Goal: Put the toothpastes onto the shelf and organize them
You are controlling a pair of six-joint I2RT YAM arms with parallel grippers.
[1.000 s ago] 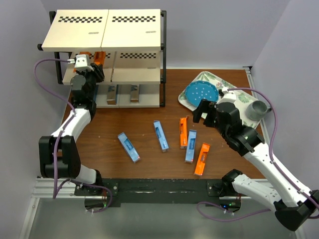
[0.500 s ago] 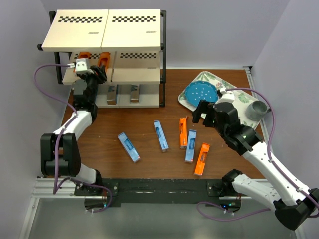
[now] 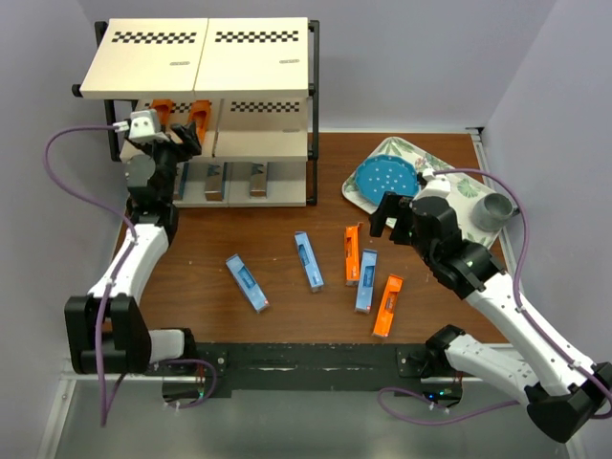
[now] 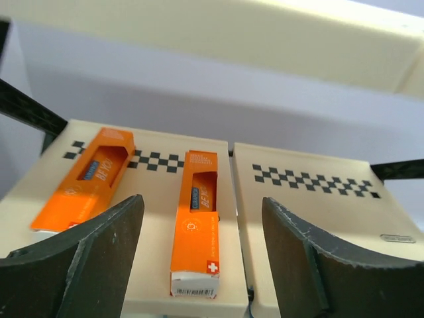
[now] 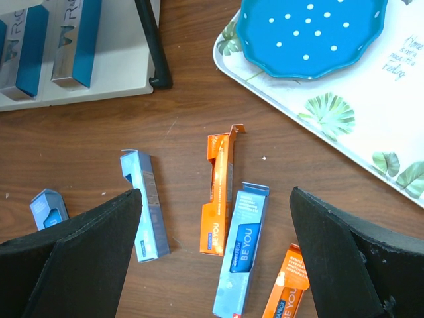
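Observation:
The shelf stands at the back left. Two orange toothpastes lie side by side on its middle board. My left gripper hovers just in front of that board, open, its fingers apart from the nearer carton. Three silver-grey cartons sit on the bottom board. Several more cartons lie loose on the table, among them a light blue one and an orange one. My right gripper hangs open above an orange carton and a light blue carton.
A floral tray at the back right carries a blue dotted plate and a grey cup. Walls close in on the left and right. The shelf's black post stands near the loose cartons.
My left gripper has opened, let go of the orange carton on the middle board, and drawn back to the left. The right arm has not moved.

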